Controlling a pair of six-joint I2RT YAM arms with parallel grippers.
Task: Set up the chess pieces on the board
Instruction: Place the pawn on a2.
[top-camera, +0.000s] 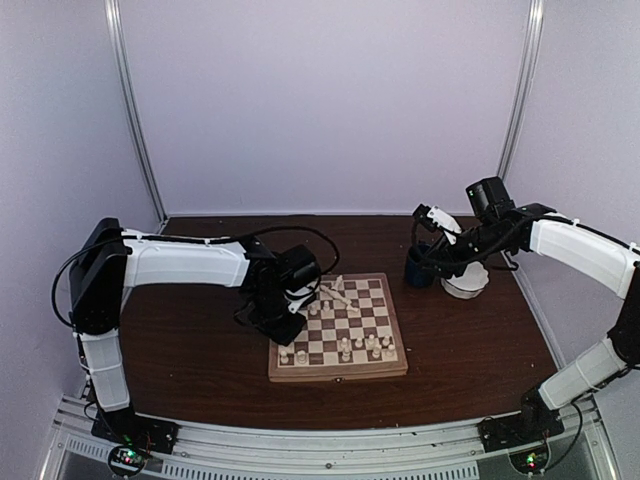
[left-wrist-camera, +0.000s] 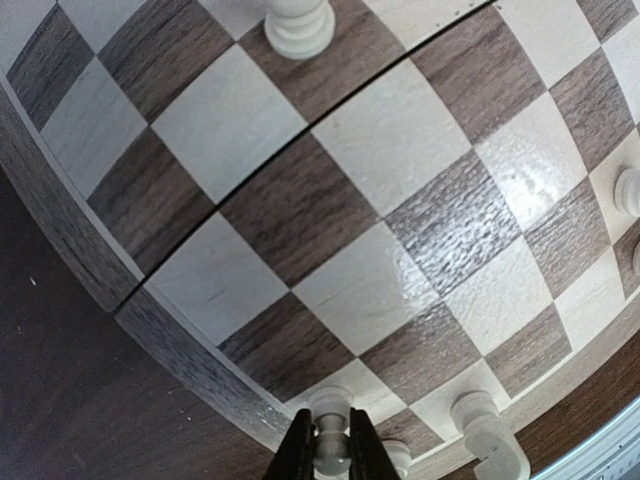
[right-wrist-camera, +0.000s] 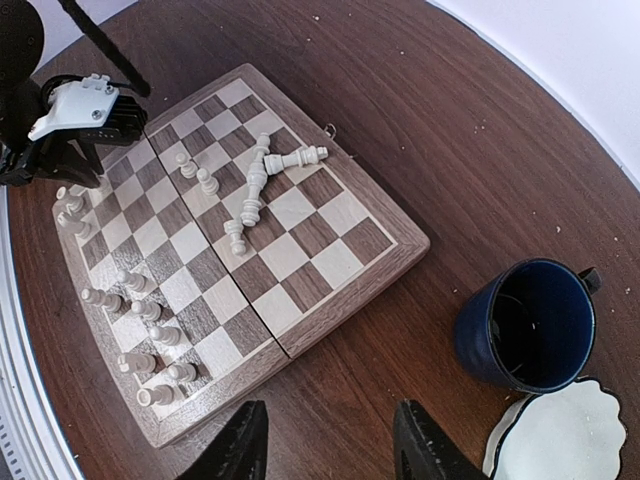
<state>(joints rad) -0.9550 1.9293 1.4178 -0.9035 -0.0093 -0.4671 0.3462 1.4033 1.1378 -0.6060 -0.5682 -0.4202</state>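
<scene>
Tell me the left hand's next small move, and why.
Probably open the left hand slightly and rise straight up: it pinches a chess piece upright at the board's edge row, and a neighbouring piece stands close beside, so sideways motion risks knocking it.

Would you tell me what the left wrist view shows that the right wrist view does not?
Only the left wrist view: the chess piece pinched in the left gripper, near the edge of the board. Only the right wrist view: a blue mug, a white scalloped bowl, toppled pieces mid-board, the open right gripper. Both: the board and standing pieces.
</scene>
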